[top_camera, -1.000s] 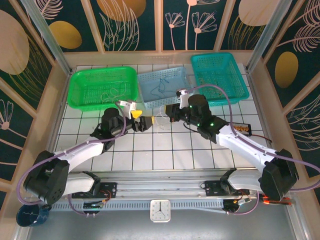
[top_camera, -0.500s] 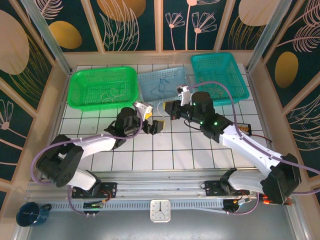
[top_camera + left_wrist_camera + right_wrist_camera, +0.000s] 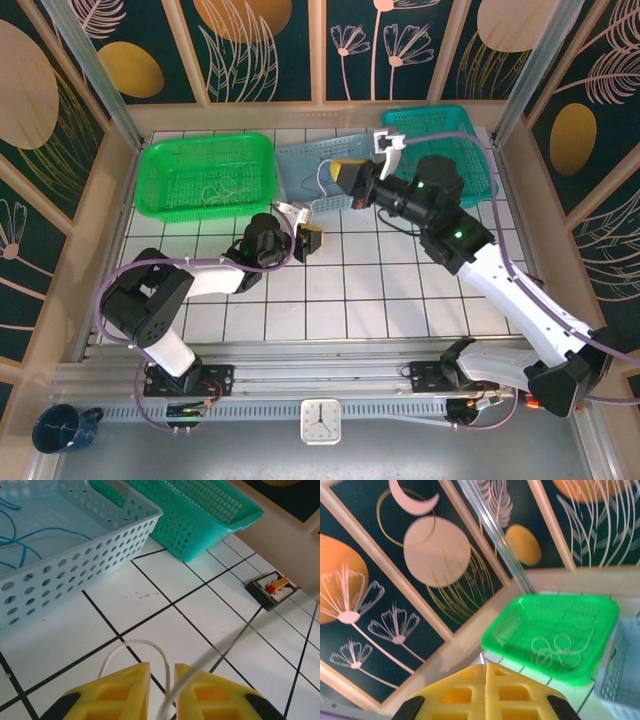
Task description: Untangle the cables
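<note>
A: White tiled table. Where's the whitish cable?
B: It loops over the tiles into the left gripper. Jaws are nearly together around it, pinch uncertain. The right gripper, raised, is clamped on a thin end, likely the same cable.
A: Advice?
B: Confirm the left grip, then draw apart slowly.

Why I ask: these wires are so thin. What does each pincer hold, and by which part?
Left pincer: a whitish cable, not pinched yet, the jaws still part open just below its loop. Right pincer: shut, seemingly on a thin wire near its end; its tip pokes out.
</note>
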You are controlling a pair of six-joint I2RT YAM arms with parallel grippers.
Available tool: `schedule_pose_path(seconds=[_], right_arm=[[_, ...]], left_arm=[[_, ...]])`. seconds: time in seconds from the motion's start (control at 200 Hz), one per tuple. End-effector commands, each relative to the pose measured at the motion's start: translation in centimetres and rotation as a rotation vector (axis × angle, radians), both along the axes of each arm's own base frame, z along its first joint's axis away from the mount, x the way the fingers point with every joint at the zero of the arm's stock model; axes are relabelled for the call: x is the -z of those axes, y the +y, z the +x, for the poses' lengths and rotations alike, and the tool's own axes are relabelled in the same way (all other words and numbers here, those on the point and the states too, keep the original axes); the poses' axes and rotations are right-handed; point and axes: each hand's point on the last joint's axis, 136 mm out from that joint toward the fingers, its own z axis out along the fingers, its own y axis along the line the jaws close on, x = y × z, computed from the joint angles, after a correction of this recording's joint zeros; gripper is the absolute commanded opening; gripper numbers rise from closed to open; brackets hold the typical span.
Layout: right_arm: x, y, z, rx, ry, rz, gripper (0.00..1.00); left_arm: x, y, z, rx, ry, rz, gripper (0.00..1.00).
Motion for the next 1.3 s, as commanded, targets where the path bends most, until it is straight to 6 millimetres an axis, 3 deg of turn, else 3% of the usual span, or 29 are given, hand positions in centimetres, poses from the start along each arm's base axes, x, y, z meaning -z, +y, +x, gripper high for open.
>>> schedule_pose_path(seconds=[0.0,0.115,0.245,0.495,0.886,1.066,1.296], right_arm=[[-5.9,-2.2,-0.6,0.012,-0.117,0.114,0.0],[-8.3,-4.4,0.0,0.042,-0.153,0.188,0.0],[-8.7,-5.5,0.7,0.058,-0.15,0.218,0.0],[-5.6,-5.5,1.8,0.081,-0.095,0.192,0.0],[-1.3,-4.5,2.5,0.056,-0.036,0.088,0.0],[0.7,-4.1,2.6,0.041,-0.024,0.009,0.0],[3.4,-3.6,2.1,0.013,-0.017,-0.093,0.0]], left_arm=[[0.2,-0.2,-0.5,0.016,0.0,-0.03,0.26],[1.2,0.1,-1.0,0.014,0.026,-0.025,0.33],[2.2,0.4,-1.6,0.016,0.05,-0.021,0.33],[3.1,0.9,-2.4,0.019,0.073,-0.01,0.34],[2.3,2.5,-4.2,0.022,0.054,0.022,0.74],[-1.0,3.6,-4.9,0.005,-0.016,0.018,0.83],[-10.1,3.1,-5.4,0.056,-0.168,-0.053,0.91]])
